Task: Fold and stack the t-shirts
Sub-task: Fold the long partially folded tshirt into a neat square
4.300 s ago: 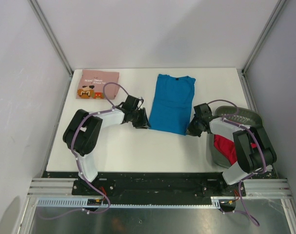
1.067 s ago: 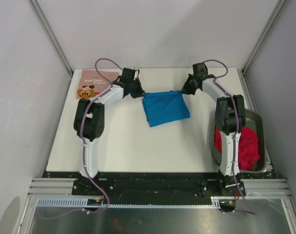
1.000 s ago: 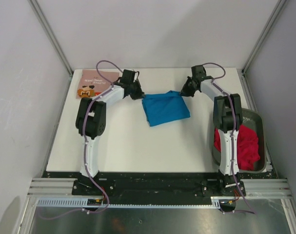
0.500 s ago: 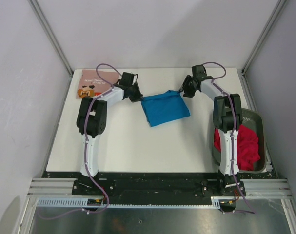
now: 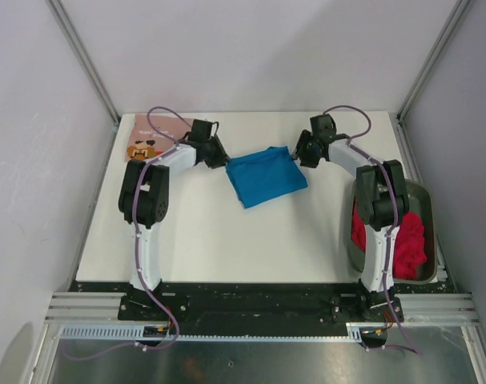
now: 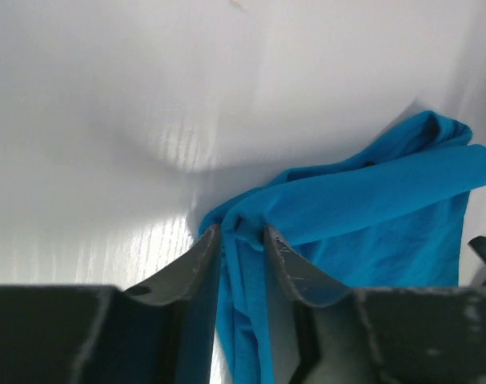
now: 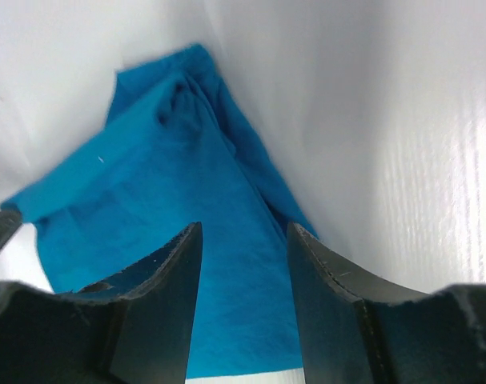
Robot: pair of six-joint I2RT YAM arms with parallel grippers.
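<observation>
Blue t-shirt (image 5: 267, 174) is folded to a rough square, lying far-centre on the table (image 5: 226, 240) directly between the two grippers. Its far edge runs left-right from one gripper to the other, and the body falls toward the near side.

Left gripper (image 6: 241, 234): jaws nearly together, with the shirt's far-left corner bunched between them. Right gripper (image 7: 244, 230): jaws apart, nothing gripped, cloth lying just past the tips at the far-right corner.

Pink t-shirt (image 5: 150, 138) sits folded in the far-left corner, beyond the left arm. Red t-shirt (image 5: 407, 232) is bunched in the basket (image 5: 425, 194) on the right.

My read: stacking means moving blue leftward, and the left arm is nearer the pink one.
</observation>
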